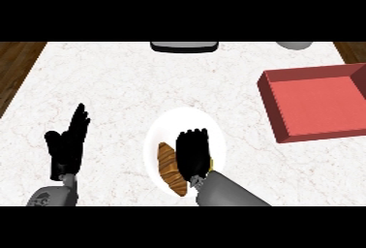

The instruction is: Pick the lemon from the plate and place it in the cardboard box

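Head view: the right robot hand (191,155) lies over the white plate (160,130), fingers curled downward, hiding whatever it covers, so only a sliver of the lemon can be seen; a brown croissant (169,169) sits just left of it on the plate. The left robot hand (68,143) rests open at the lower left, fingers up. The white marbled desk (114,77) carries a red box (318,104) at the right, well apart from the plate, with dark wood floor (18,55) beyond its edges.

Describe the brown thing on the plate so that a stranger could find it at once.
On the white marbled counter, find the round white plate near the front middle. The croissant lies along its left side, beside the right hand. It is the only brown, ridged item there.
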Available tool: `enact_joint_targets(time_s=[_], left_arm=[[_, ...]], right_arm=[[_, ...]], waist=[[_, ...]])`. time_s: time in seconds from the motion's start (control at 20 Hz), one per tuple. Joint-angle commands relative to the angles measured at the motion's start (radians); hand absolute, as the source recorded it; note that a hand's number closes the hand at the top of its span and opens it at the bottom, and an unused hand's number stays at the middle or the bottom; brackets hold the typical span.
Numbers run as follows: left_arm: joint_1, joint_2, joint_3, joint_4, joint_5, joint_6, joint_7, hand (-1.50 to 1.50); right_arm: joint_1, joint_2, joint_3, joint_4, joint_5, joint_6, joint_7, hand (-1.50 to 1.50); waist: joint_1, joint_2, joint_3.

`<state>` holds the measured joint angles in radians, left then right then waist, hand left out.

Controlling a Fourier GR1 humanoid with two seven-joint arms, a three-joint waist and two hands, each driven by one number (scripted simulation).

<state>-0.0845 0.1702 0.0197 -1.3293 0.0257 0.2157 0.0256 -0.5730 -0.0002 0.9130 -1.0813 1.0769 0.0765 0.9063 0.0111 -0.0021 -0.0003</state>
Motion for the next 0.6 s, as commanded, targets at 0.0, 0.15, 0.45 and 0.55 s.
enact_joint_targets(time_s=[0.0, 0.15, 0.45, 0.55], left_arm=[[-0.008, 0.001, 0.007, 0.012, -0.021, 0.006, 0.008, 0.0], [0.01, -0.013, 0.008, 0.002, -0.016, -0.002, 0.01, 0.0], [-0.006, -0.022, 0.035, 0.035, -0.019, 0.036, -0.007, 0.0], [0.001, -0.002, 0.041, 0.011, -0.009, 0.02, 0.004, 0.0]], right_arm=[[-0.018, 0.0, 0.034, 0.003, 0.042, -0.037, -0.007, 1.5], [-0.037, 0.0, 0.014, 0.007, 0.059, -0.032, -0.018, 1.5], [0.224, -0.28, 0.117, -0.285, -0.057, -0.105, -0.288, 1.5], [0.312, -0.363, 0.15, -0.338, -0.125, -0.13, -0.402, 1.5]], waist=[[-0.003, 0.003, 0.0], [-0.002, 0.002, 0.0], [-0.057, -0.004, 0.001], [-0.066, -0.004, 0.004]])
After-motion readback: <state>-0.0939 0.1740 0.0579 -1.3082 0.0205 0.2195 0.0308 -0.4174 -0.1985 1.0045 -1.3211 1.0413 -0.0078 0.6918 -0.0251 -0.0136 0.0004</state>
